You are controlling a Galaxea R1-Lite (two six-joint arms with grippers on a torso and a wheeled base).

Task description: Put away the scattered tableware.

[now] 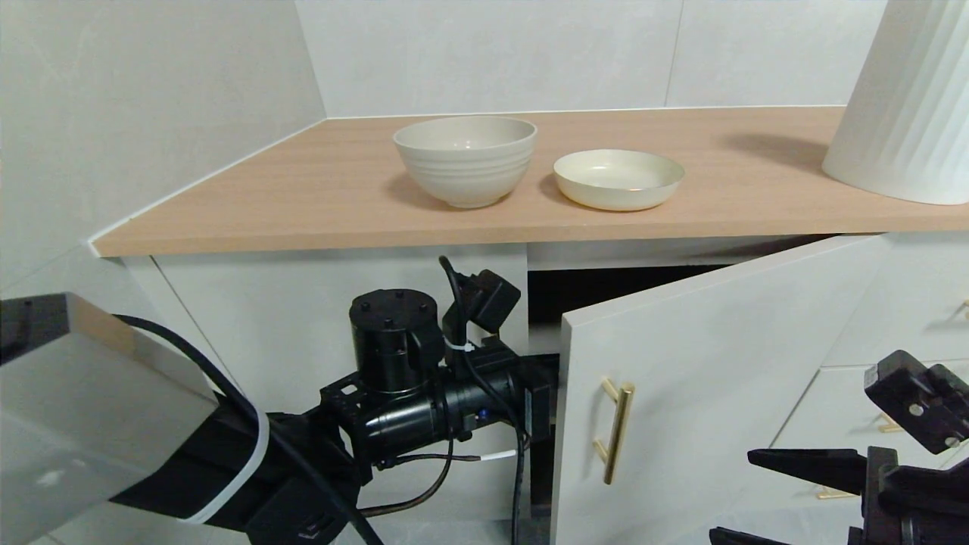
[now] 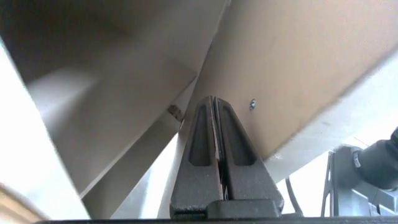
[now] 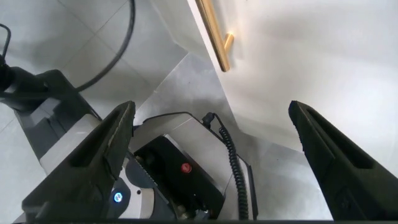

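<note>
- Head view: a wood-grain worktop (image 1: 303, 197) carries a cream ribbed bowl (image 1: 465, 159) and, just beside it on the robot's right, a shallow cream dish (image 1: 618, 178). The two stand upright and do not touch.
- A tall white fluted vessel (image 1: 908, 106) stands at the worktop's right end, well apart from the dish.
- Below the worktop a white cabinet door (image 1: 719, 363) stands ajar with a dark opening behind it. A brass bar handle (image 1: 617, 431) is mounted upright near its free edge.
- The left arm (image 1: 424, 401) lies low, with its forward end at the opening beside the door's free edge.
- Left wrist view, adding the cabinet interior: the left end effector (image 2: 214, 106) has its fingers pressed together. It points at a seam where pale panels meet a tan panel, near a small screw (image 2: 252, 104).
- Right wrist view, adding the door's lower region: the right end effector (image 3: 211, 109) is spread wide and grips nothing, near the door's outer face. The handle's lower end and grey tiled floor (image 3: 180, 81) show between its fingers.
</note>
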